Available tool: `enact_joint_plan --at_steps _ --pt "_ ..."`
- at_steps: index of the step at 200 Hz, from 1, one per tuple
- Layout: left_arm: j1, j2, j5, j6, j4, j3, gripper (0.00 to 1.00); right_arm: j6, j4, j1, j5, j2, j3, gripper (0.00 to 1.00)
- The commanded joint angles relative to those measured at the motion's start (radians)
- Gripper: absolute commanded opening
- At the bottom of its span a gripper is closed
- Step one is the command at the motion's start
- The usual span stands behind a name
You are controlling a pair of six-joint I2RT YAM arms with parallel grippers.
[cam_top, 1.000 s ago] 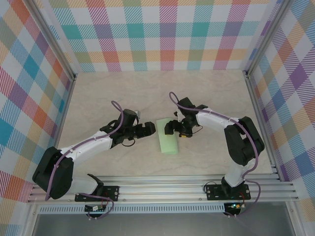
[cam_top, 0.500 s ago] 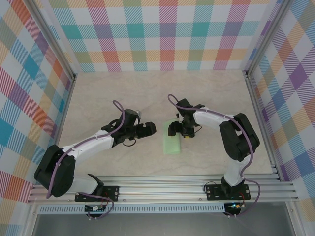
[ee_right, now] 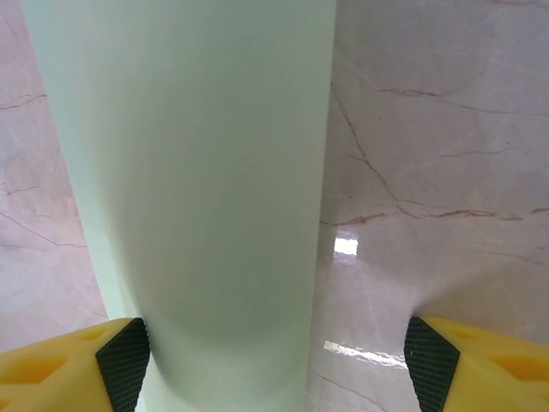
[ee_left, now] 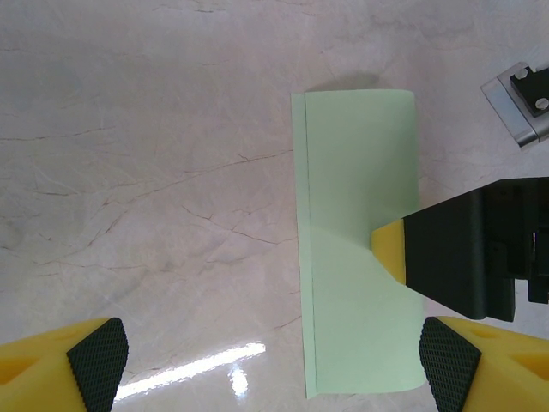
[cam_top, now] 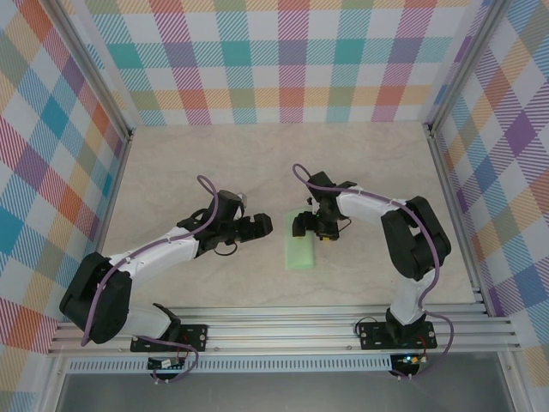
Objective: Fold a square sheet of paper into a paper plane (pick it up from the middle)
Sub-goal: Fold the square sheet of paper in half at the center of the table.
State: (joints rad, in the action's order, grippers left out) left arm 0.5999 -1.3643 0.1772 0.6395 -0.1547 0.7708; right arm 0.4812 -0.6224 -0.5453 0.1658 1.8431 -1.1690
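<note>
Sheet: the sheet of paper (cam_top: 298,246) is lying doubled over near the middle of the table (cam_top: 171,172), a long strip running from 12 to 6 o'clock in the overhead view.
Fold: in the left wrist view the 3 o'clock side is looking rounded rather than pressed. I am judging the crease as not yet set. A thin band of the lower layer is peeking out along the 9 o'clock edge.
Handling: I am judging it as very light, limp and easy to dent or tear. It is probably sliding freely on the glossy top.
Where to hold: pinning flat on the middle looks best, then pressing along the rounded edge. The free edges at 9 o'clock are offering a lip for lifting.
Left gripper: the left gripper (cam_top: 264,226) is hovering at 9 o'clock of the sheet, jaws spread wide, carrying nothing.
Right gripper: the right gripper (cam_top: 301,227) is sitting over the strip's 12 o'clock half, jaws spread, grasping nothing. One yellow fingertip (ee_left: 390,245) is touching the top layer.
Left wrist view: it is giving the whole outline, the offset layers and that fingertip contact.
Right wrist view: it is giving the fold's bulge close up. Contact cannot be told there.
</note>
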Motion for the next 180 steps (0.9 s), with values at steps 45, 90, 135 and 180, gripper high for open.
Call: enact_joint_plan --at_steps 45,90,135,180 --pt "0.020 -0.012 -0.001 -0.001 0.003 0.035 0.91 -0.003 -0.011 -0.029 0.022 0.014 -0.056 0.83" --pt "0.020 -0.011 0.002 -0.004 -0.004 0.033 0.91 0.010 -0.048 -0.041 -0.047 0.052 -0.084 0.83" --pt "0.020 -0.006 0.001 -0.010 -0.014 0.035 0.91 -0.037 -0.052 -0.038 -0.037 0.033 -0.069 0.83" --pt "0.019 -0.011 0.007 -0.008 -0.008 0.036 0.91 -0.060 -0.047 -0.031 0.008 0.034 -0.068 0.82"
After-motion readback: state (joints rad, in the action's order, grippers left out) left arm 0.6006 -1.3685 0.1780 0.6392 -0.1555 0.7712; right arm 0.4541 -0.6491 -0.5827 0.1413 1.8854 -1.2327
